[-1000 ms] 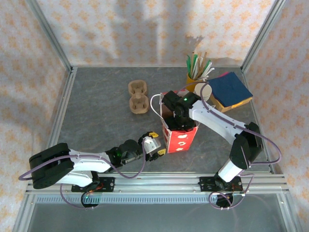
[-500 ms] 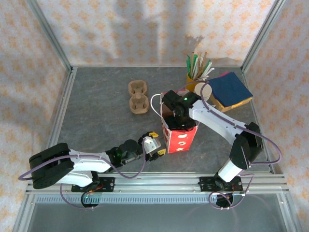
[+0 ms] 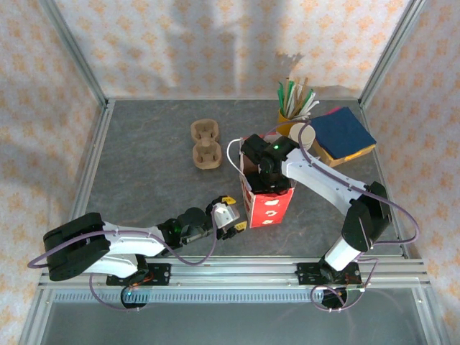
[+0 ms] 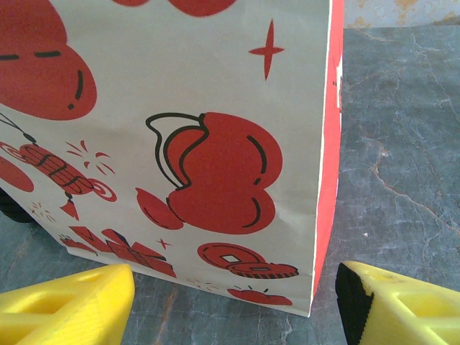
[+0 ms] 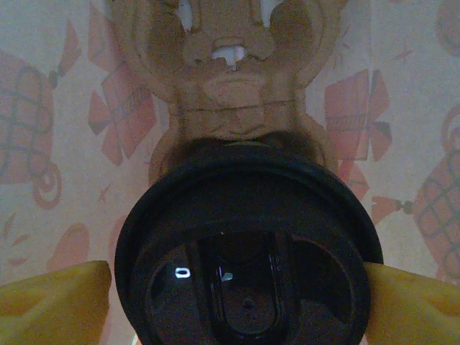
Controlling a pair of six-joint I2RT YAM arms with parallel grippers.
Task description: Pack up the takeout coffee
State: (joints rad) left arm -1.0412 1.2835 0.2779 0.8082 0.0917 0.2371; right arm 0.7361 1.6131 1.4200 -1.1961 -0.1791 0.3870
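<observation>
takeout coffee [image 5: 248,244]: your right wrist view shows a black plastic lid, smooth, with small glints.
bag [image 4: 180,144]: you see smooth matt paper, printed red.
cup carrier [image 3: 205,146]: brown moulded pulp, rough and dull.
table [image 4: 402,144]: grey stone-look top, veined, matt.
frame [image 3: 237,269]: bare metal rails, satin sheen.

Grey marbled table top [image 3: 144,180]; on it a brown moulded-pulp cup carrier [image 3: 205,144] left of centre; a red-and-white printed paper bag [image 3: 269,205] upright mid-table; a yellow cup of sticks [image 3: 290,118] and a blue flat stack [image 3: 343,134] far right.
</observation>
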